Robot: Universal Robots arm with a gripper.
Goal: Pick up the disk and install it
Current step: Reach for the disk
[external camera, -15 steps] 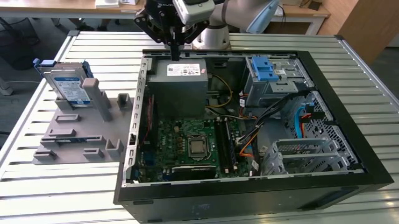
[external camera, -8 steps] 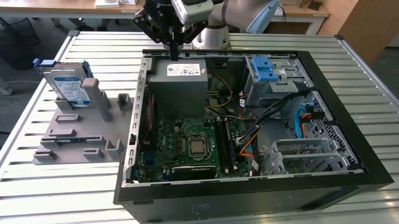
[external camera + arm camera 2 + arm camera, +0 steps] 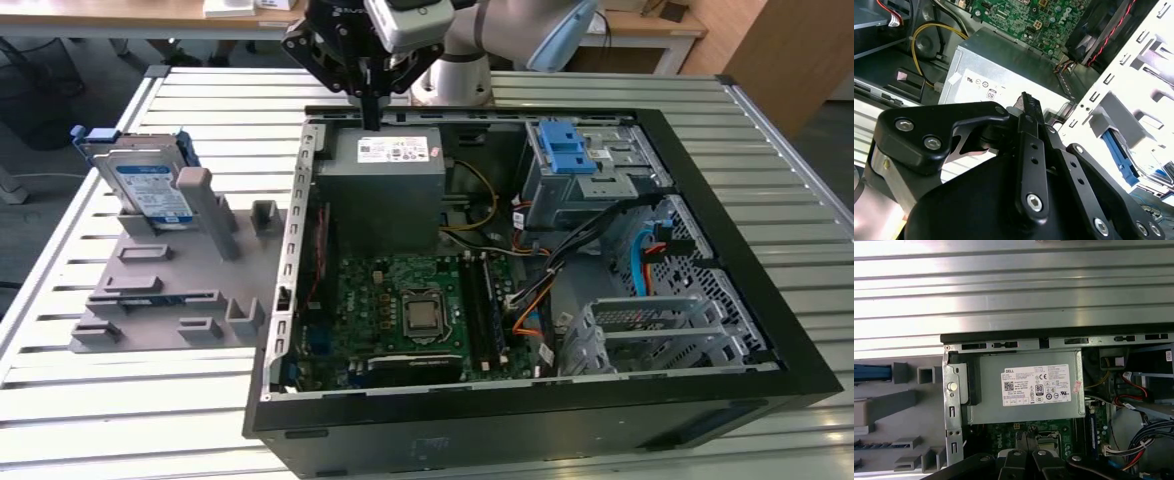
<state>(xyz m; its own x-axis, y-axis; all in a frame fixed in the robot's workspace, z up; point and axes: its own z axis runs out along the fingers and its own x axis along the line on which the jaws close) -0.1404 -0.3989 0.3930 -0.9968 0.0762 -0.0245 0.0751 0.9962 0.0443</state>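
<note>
The disk (image 3: 144, 188) is a silver drive with a blue-and-white label and blue side rails. It stands upright in a grey holder (image 3: 167, 280) on the table, at the exterior view's left of the open computer case (image 3: 534, 400). One blue rail of the disk (image 3: 871, 372) shows in the first wrist view. My gripper (image 3: 370, 118) hangs over the case's far edge, just above the grey power supply (image 3: 387, 185), well apart from the disk. In both wrist views its fingers (image 3: 1026, 99) (image 3: 1026, 434) are pressed together with nothing between them.
Inside the case are the green motherboard (image 3: 414, 310), cable bundles (image 3: 534, 290) and a metal drive bay with a blue latch (image 3: 574, 150) at the far corner on the exterior view's right. Everything rests on a slatted metal table (image 3: 134, 400).
</note>
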